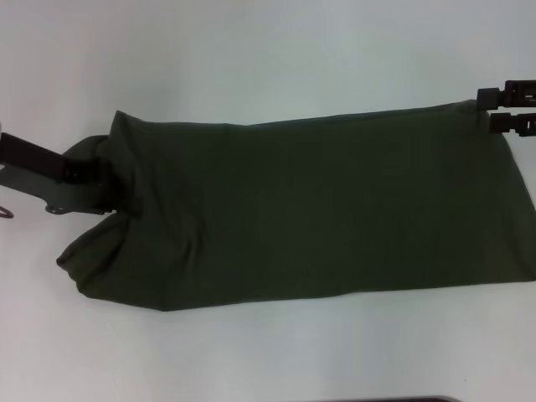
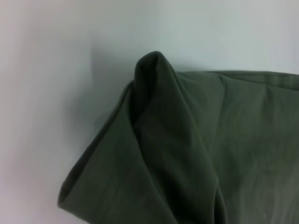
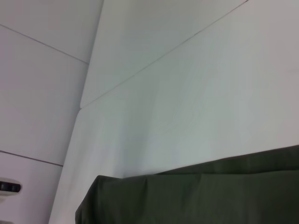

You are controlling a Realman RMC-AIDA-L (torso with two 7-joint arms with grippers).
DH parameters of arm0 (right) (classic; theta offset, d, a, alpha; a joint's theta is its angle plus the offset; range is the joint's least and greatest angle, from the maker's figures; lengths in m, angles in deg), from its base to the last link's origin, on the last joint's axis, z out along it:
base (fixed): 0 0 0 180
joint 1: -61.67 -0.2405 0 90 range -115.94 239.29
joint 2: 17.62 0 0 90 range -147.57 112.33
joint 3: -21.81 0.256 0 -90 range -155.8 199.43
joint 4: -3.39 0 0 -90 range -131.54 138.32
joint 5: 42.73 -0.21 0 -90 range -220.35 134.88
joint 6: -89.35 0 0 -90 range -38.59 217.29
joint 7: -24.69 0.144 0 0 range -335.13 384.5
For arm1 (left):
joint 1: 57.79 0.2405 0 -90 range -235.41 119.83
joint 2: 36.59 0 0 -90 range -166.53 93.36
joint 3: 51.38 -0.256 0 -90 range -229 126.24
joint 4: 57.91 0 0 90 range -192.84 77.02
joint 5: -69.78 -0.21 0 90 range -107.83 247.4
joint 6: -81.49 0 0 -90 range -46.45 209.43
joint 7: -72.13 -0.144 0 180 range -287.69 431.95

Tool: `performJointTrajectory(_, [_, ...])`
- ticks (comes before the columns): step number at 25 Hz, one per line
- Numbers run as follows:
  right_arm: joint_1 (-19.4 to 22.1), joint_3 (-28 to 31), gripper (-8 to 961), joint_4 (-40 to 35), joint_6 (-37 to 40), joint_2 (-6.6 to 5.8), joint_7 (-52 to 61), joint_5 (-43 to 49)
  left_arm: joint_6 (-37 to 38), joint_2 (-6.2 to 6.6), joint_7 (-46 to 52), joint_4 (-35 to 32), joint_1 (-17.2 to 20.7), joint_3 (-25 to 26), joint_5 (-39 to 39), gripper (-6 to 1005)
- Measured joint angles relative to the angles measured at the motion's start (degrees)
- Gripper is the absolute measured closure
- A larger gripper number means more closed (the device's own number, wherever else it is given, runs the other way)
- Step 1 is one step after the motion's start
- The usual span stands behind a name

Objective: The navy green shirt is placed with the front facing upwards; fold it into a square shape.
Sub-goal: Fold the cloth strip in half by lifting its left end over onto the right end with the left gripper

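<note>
The navy green shirt lies across the middle of the white bench as a long folded band, plain dark side up, no lettering showing, its left end bunched and slightly lifted in a peak. The left claw sits at that left end, clenched on the bunched cloth of the shirt. The right claw is at the far right corner with 2 black fingers lying over the shirt's edge; cannot tell if it grips.
</note>
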Motion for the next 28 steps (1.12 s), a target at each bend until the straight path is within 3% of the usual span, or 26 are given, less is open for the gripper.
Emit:
performJointTrajectory(3, [0.0, 0.1, 146, 0.0, 0.0, 0.00, 0.1, 0.0, -0.2, 0.03, -0.1, 0.0, 0.2, 0.0, 0.0, 960])
performJointTrajectory(13, [0.0, 0.5, 146, 0.0, 0.0, -0.08, 0.4, 0.0, 0.3, 0.20, -2.7, 0.0, 0.2, -0.1, 0.0, 959])
performJointTrajectory(28, [0.1, 0.6, 146, 0.0, 0.5, -0.09, 0.5, 0.0, 1.2, 3.65, -3.1, 0.2, 0.4, 1.9, 0.2, 960])
